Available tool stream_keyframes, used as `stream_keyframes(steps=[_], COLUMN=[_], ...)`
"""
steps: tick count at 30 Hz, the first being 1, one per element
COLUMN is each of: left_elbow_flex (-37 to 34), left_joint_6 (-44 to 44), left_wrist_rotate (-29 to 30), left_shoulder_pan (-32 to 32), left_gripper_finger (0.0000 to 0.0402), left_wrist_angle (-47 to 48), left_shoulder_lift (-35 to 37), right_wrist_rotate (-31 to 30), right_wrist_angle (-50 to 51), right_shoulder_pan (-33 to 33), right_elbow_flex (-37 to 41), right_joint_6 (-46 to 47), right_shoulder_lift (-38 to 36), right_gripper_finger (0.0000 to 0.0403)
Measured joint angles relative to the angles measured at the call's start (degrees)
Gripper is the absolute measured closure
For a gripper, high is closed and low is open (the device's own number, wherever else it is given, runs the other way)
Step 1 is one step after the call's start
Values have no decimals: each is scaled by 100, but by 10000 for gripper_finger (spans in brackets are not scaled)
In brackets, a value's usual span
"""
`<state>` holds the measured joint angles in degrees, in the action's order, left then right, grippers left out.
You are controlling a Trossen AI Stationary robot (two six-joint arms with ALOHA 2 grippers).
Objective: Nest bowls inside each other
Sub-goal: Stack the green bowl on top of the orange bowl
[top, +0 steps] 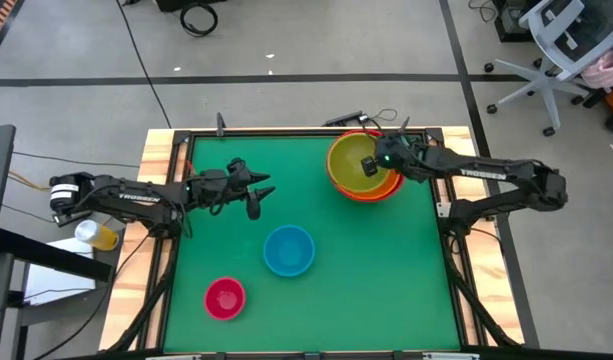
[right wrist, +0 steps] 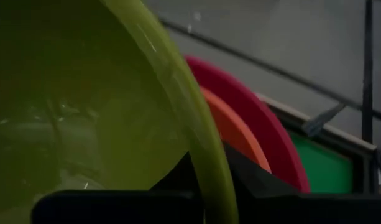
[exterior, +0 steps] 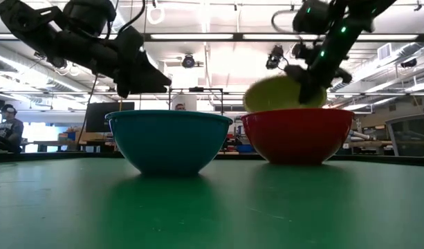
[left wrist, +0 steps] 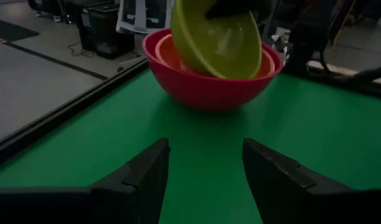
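Observation:
A yellow-green bowl (top: pixel 348 158) hangs tilted over an orange bowl (left wrist: pixel 171 53) that sits inside a large red bowl (top: pixel 378 190) at the table's far right. My right gripper (top: pixel 371 165) is shut on it. A blue bowl (top: pixel 288 250) stands upright on its base in the middle of the green mat. A small red bowl (top: pixel 224 298) stands near the front left. My left gripper (top: pixel 261 192) hovers open left of the stack, above the mat, pointing toward the stack, with nothing between its fingers (left wrist: pixel 146 180). My right gripper pinches the yellow-green bowl's rim (right wrist: pixel 206 155), one finger inside the bowl and one finger (right wrist: pixel 252 180) outside its wall. The fingers slant down from the table's right. The bowl (left wrist: pixel 218 37) is tilted, its lower part inside the orange bowl; whether they touch I cannot tell.
A raised black rail and wooden frame (top: pixel 166 170) run round the mat. The open stretch of mat (top: pixel 386 270) lies at the near right. A person (exterior: pixel 10 124) sits in the room beyond the table. A yellow object (top: pixel 98 236) lies off the table's left side.

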<state>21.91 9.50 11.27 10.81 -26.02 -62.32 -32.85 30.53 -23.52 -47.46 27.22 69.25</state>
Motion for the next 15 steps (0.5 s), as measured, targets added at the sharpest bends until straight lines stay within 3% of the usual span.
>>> stream_keyframes(steps=[7,15], left_elbow_flex=[2,0], left_joint_6=[-162,-134], left_wrist_rotate=[2,2], left_shoulder_pan=[0,0], left_gripper_finger=[196,196], left_wrist_angle=[-31,-37], left_shoulder_lift=[-108,-108], right_wrist_rotate=[904,1048], right_wrist_angle=[100,254], right_shoulder_pan=[-701,-748], right_elbow_flex=[0,0], right_joint_6=[-687,-1177], right_shoulder_lift=[637,802], right_gripper_finger=[356,300])
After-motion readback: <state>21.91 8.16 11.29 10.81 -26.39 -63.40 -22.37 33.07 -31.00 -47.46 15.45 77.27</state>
